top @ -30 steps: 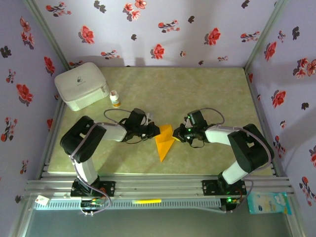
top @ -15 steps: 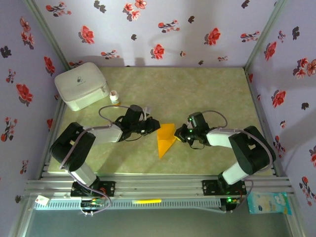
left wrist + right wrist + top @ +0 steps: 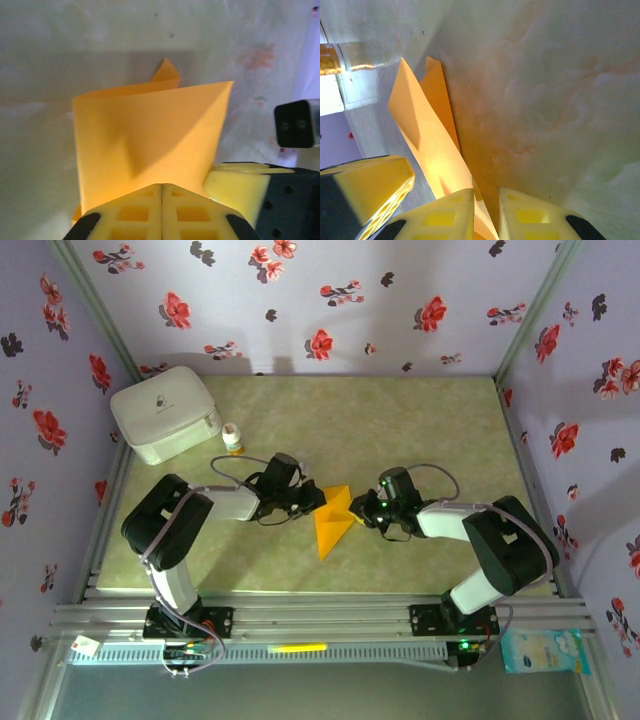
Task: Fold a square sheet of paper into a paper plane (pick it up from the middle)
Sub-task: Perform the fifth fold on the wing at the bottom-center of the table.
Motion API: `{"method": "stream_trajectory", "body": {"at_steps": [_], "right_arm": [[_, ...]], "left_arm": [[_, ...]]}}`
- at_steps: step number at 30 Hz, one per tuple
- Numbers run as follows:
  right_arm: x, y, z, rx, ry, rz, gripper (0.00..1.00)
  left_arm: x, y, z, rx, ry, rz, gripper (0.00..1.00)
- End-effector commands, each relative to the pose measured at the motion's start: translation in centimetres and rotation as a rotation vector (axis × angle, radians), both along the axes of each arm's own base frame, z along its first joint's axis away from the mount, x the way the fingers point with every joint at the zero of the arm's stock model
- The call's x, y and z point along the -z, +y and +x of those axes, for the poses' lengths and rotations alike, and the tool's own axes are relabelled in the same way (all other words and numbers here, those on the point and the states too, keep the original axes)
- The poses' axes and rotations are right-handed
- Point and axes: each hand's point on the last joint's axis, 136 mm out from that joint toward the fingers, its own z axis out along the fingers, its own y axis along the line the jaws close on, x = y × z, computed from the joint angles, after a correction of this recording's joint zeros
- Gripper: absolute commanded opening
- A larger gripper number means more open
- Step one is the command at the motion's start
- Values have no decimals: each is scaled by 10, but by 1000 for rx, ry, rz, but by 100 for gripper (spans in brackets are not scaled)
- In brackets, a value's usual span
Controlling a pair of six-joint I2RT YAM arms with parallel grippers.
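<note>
The square sheet of paper (image 3: 332,520) is a folded orange wedge in the middle of the table, its narrow point toward the near edge. My left gripper (image 3: 318,502) is at its left edge. In the left wrist view that left gripper (image 3: 162,187) is shut, with the paper (image 3: 150,135) rising from its tips as a curved flap. My right gripper (image 3: 360,510) meets the paper's right edge. In the right wrist view the right gripper (image 3: 486,200) has its jaws a narrow gap apart, and the paper's (image 3: 427,135) edge runs through the gap.
A white box (image 3: 165,412) sits at the back left, with a small white bottle with an orange label (image 3: 232,438) beside it. Floral walls close in three sides. An aluminium rail (image 3: 320,618) runs along the near edge.
The right gripper's jaws have parted a little around the paper's edge. The left arm swung outward and came back, still on the paper. The paper's top flap stands up more.
</note>
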Motion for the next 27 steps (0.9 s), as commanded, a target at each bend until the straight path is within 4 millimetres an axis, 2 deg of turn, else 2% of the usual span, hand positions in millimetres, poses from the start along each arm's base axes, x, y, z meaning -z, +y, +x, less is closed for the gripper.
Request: {"method": "stream_trajectory", "body": {"at_steps": [1, 14, 23, 27], "right_arm": [[-7, 4, -1, -11, -22, 24, 19], [-7, 8, -2, -34, -20, 42, 18], [-11, 18, -1, -141, -40, 79, 24], [-11, 20, 2, -160, -44, 88, 26]], "left_arm": [[11, 5, -3, 2, 13, 57, 5], [33, 19, -12, -22, 29, 93, 0], [48, 23, -21, -2, 34, 81, 0], [49, 22, -21, 2, 23, 51, 0]]}}
